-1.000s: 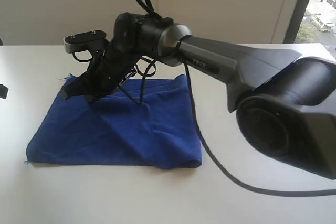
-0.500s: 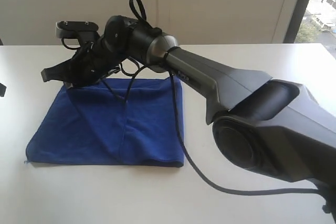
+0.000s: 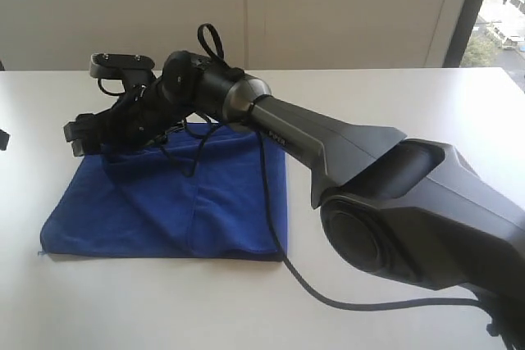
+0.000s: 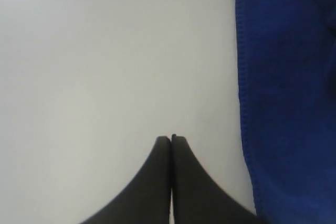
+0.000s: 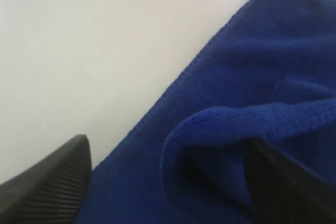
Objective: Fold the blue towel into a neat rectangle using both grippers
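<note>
This looks like a robotics lab or a plain office room, though little of it shows. A bare white table (image 3: 426,112) stands against a pale panelled wall (image 3: 344,6). A dark-framed window (image 3: 507,6) at the far right gives onto daylight outside. A large dark robot arm (image 3: 328,133) reaches over the tabletop.

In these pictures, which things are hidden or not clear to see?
Exterior view: the right arm hides part of the far edge of the blue towel.
Right wrist view: the right gripper is cut off by the picture edge; whether it touches the towel is unclear.
Left wrist view: only the tips of the left gripper show; most of the towel lies outside the frame.
</note>
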You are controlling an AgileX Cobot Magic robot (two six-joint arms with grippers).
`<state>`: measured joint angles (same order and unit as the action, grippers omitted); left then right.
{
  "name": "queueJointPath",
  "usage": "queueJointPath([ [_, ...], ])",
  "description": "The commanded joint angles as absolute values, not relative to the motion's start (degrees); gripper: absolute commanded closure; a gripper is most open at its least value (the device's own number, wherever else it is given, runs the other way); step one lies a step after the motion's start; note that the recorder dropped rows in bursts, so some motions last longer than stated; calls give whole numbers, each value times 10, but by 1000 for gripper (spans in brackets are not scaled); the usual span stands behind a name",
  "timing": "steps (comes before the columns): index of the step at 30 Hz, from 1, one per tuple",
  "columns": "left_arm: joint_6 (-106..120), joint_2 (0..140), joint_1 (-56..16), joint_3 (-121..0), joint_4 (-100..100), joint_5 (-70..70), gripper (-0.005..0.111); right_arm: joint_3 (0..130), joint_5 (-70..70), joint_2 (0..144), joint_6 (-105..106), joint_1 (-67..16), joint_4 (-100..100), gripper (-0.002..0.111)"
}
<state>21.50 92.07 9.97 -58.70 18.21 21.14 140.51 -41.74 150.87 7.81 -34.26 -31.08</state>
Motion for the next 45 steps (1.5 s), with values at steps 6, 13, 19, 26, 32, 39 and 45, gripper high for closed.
queueJointPath([
  [6,211,913,101,-584,189,216,107,1448,-499,1460,105,-286,-222,30],
  [13,211,913,101,-584,223,216,107,1445,-675,1449,103,-215,-150,52],
  [19,223,913,100,-584,257,226,107,1442,-700,1447,139,-167,-159,108],
  [26,330,913,100,-584,347,271,107,1373,-700,1441,164,-143,-181,108],
  [32,527,916,100,-590,484,386,107,1314,-700,1438,205,-148,-187,108],
  [39,521,948,100,-636,465,493,107,1305,-700,1438,234,-178,-117,108],
  [45,520,948,100,-646,465,496,107,1297,-700,1445,228,-181,-76,108],
])
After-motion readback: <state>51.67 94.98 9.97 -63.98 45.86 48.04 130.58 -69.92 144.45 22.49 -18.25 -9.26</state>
